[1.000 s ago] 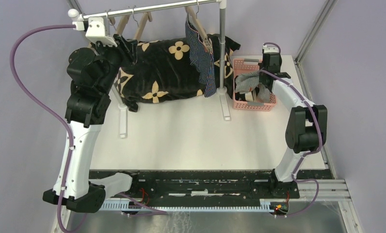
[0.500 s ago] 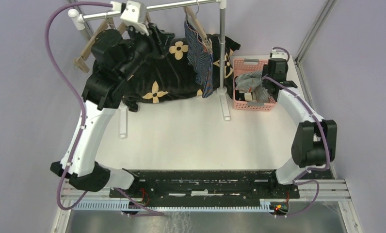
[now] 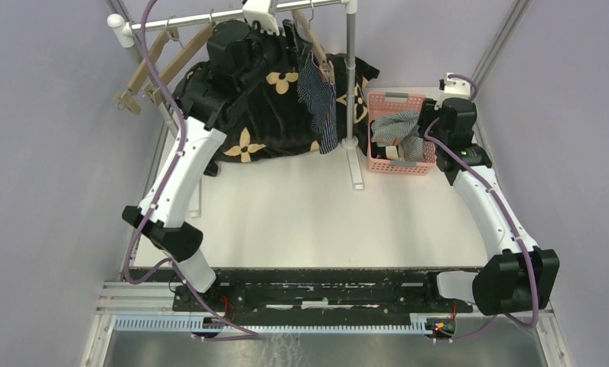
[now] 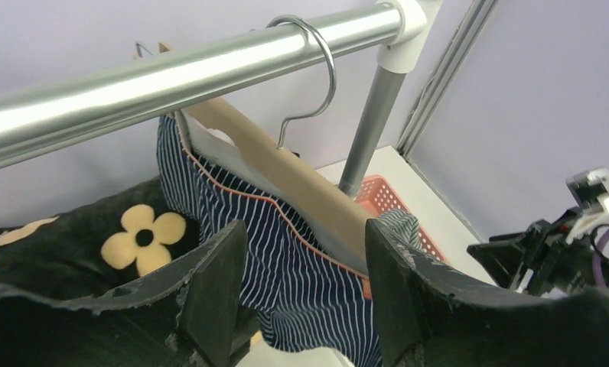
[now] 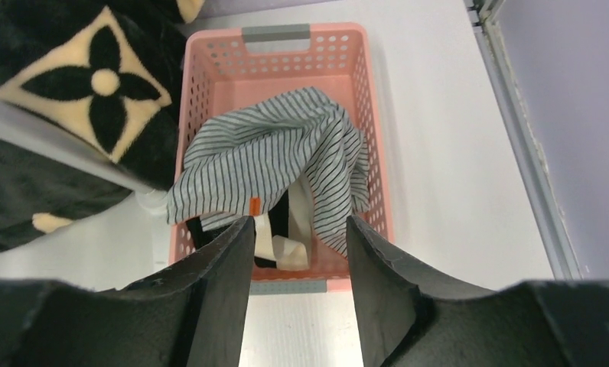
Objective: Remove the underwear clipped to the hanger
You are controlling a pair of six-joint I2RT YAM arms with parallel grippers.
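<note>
— Where are the briefs?

— One pair hangs under the rail (image 4: 171,73): the navy striped briefs (image 4: 286,267), waistband along the bar of a wooden hanger (image 4: 286,172) whose wire hook sits over the rail near its end post; I cannot make out the clips. The other two lie in the pink basket (image 5: 210,69), on the table (image 3: 309,214) just past that post's foot; the grey-white striped briefs (image 5: 263,160) are heaped on top, and the black briefs (image 5: 286,210) show beneath, mostly hidden, with a pale band.

— And the left gripper?

— The left gripper (image 4: 305,237) is up just below the rail, facing the hanger; its fingers are spread wide with nothing between them; the navy pair and the hanger bar show through the gap; whether they touch, I cannot tell.

— The right one?

— The right gripper (image 5: 299,229) hangs above the basket, beyond the rail's end post; fingers apart, holding nothing; the basket's near edge shows between them.

— Anything else by the rail?

— The black cloth with tan flowers (image 3: 248,115) lies under it, behind the navy pair; two bare wooden hangers (image 3: 152,65) hang tilted at the rail's far end from the post.
</note>
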